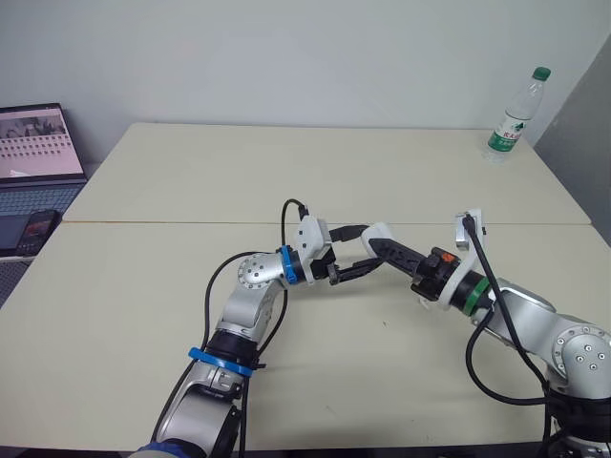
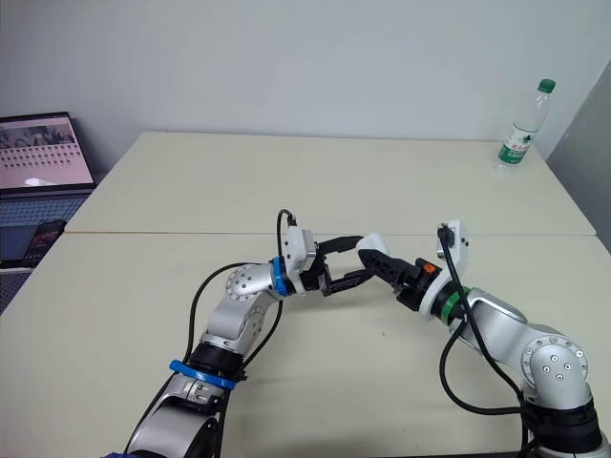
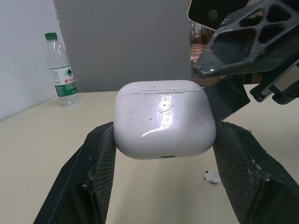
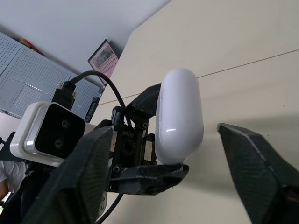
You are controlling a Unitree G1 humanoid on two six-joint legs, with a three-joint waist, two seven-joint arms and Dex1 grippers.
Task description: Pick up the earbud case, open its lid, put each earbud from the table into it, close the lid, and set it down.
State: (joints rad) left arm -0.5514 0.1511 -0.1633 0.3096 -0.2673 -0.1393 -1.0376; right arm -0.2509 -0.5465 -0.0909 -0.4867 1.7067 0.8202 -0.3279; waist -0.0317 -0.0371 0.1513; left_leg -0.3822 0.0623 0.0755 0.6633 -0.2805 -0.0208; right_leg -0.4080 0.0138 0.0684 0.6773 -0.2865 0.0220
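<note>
Beige worktop (image 1: pixel 191 191). Left gripper (image 3: pixel 164 136) pinches white earbud case (image 3: pixel 164 116) aloft over worktop centre, lid shut. Right gripper (image 4: pixel 166 129) spread, flanking case without touching. One earbud (image 3: pixel 211 176) on worktop below. Step: handing case to right gripper. Next likely needs right gripper closing on case, left letting go.

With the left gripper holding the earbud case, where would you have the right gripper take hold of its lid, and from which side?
Probably the lid, the rounded cap above the seam. The left gripper clamps the earbud case by its lower flanks, so that end is free. The right gripper, open, should come from the cap end, fingers across the broad faces.
</note>
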